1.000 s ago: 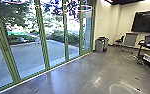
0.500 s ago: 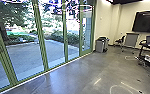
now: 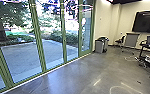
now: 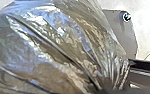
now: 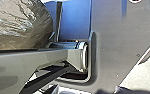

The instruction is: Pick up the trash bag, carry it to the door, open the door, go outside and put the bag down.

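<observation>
The trash bag (image 4: 53,47) looms large in the left wrist view, translucent and shiny, full of brownish contents. Its plastic narrows into tight pleats at my left gripper (image 4: 113,87), which holds the gathered neck. Part of the same bag (image 5: 18,25) shows in the right wrist view, beside the robot's own base and jointed bar. Tall glass doors with green frames (image 3: 38,37) run along the left of the head view. Which panel opens, and how, I cannot tell.
Through the glass lie a paved yard (image 3: 21,60) and shrubs. A grey bin (image 3: 99,46) stands near the far end of the glass. Farther right are a chair (image 3: 120,41), a grey panel on legs (image 3: 131,40), a cart (image 3: 147,53) and a wall screen (image 3: 147,22).
The head view has shifted a little, the nearer green frames sliding toward its left edge, so the robot has moved slightly. The room's things stand as before.
</observation>
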Tool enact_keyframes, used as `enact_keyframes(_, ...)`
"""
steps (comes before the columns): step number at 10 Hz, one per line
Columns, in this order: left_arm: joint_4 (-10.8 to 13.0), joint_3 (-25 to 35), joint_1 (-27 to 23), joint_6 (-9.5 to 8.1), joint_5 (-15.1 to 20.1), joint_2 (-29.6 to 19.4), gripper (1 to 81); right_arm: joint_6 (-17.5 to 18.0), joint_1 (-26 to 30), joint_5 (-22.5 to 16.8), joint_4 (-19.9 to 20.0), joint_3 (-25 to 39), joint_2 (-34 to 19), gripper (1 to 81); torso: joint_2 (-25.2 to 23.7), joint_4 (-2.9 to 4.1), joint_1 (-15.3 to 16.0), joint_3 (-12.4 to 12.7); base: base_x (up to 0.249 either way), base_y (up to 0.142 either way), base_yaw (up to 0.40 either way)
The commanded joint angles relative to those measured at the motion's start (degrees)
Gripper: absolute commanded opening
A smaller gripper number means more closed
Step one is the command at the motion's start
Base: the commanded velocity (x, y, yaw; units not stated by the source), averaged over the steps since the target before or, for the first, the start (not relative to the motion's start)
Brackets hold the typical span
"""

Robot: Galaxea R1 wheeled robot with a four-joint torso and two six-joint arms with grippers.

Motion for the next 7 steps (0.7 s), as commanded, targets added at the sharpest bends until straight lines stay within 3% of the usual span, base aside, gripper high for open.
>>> enact_keyframes(1, -0.14, 0.27, -3.61, 0.54, 3.57, -0.02, 1.0, -0.42, 2.93, -3.64, -0.30, 0.76, 0.86, 81.1, 0.00, 0.00, 0.00, 0.00, 0.154, -0.098, 0.000)
enact_keyframes(7, -0.14, 0.27, -3.61, 0.54, 3.57, -0.11, 1.0, -0.42, 2.85, -3.64, -0.30, 0.67, 0.86, 81.1, 0.00, 0.00, 0.00, 0.00, 0.154, -0.095, 0.000)
